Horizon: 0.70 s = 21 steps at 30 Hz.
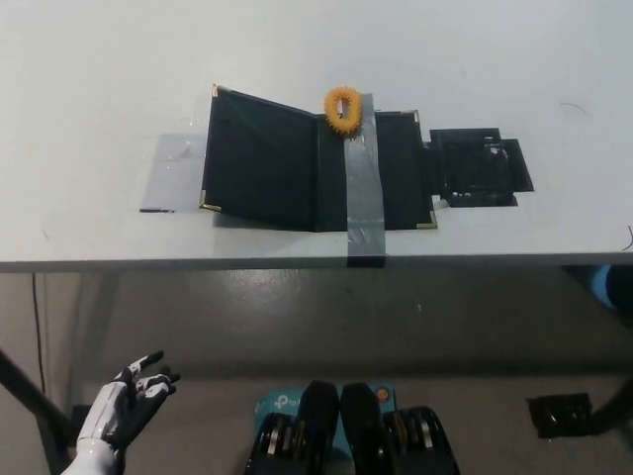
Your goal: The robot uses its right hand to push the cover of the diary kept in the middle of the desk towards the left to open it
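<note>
Although the white left hand is seen low at the lower left with its fingers spread and nothing held, the black right hand is not found in view, so its state cannot be told. The diary is found lying open in the middle of the table, well apart from those fingers, its cover turned leftward. It is judged to be held in place by the grey tape strip across its right half, an orange ring resting at its top edge.

The left hand has a white shell with black fingers with pale patches below the tips.
</note>
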Each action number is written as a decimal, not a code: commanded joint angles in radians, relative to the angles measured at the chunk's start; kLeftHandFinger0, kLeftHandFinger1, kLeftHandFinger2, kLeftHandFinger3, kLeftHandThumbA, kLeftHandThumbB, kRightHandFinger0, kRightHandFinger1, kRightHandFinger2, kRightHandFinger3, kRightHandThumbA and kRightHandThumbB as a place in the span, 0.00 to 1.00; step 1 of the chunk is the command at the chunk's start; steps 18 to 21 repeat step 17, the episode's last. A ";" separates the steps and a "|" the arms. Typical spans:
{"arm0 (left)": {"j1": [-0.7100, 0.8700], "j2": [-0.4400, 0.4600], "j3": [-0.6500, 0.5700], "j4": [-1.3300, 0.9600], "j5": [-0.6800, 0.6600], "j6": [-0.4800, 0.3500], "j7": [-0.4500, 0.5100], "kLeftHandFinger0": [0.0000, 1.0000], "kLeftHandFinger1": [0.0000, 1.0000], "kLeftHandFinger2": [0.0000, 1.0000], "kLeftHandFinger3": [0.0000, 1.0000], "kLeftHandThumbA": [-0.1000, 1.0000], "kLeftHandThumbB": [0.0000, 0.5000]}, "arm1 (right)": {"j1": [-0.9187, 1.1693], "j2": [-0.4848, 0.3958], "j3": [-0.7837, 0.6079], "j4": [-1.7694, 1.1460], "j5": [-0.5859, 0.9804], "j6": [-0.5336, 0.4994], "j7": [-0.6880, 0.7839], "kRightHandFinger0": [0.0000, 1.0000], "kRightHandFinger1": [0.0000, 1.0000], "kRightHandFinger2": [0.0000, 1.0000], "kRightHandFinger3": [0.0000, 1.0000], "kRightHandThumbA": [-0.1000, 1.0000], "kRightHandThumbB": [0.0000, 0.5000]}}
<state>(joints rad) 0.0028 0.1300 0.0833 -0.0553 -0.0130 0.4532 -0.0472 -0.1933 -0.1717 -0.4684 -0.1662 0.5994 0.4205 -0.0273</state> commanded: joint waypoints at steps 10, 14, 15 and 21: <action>0.003 0.018 0.007 -0.020 0.012 -0.036 0.007 1.00 0.76 0.72 0.83 0.61 0.41 | 0.119 0.025 -0.025 0.169 0.014 -0.171 0.084 0.72 0.75 0.74 0.85 1.00 0.52; 0.005 0.008 0.023 -0.021 -0.004 -0.030 0.011 1.00 0.77 0.73 0.83 0.59 0.43 | 0.127 0.027 -0.012 0.229 -0.015 -0.202 0.080 0.69 0.73 0.74 0.86 1.00 0.50; 0.005 0.007 0.024 -0.021 -0.006 -0.030 0.010 1.00 0.77 0.73 0.83 0.58 0.39 | 0.133 0.024 0.002 0.283 -0.056 -0.243 0.079 0.66 0.71 0.72 0.82 1.00 0.50; 0.005 0.007 0.028 -0.024 -0.007 -0.032 0.009 1.00 0.76 0.72 0.82 0.58 0.37 | 0.129 0.020 0.008 0.315 -0.064 -0.253 0.080 0.68 0.73 0.73 0.83 1.00 0.51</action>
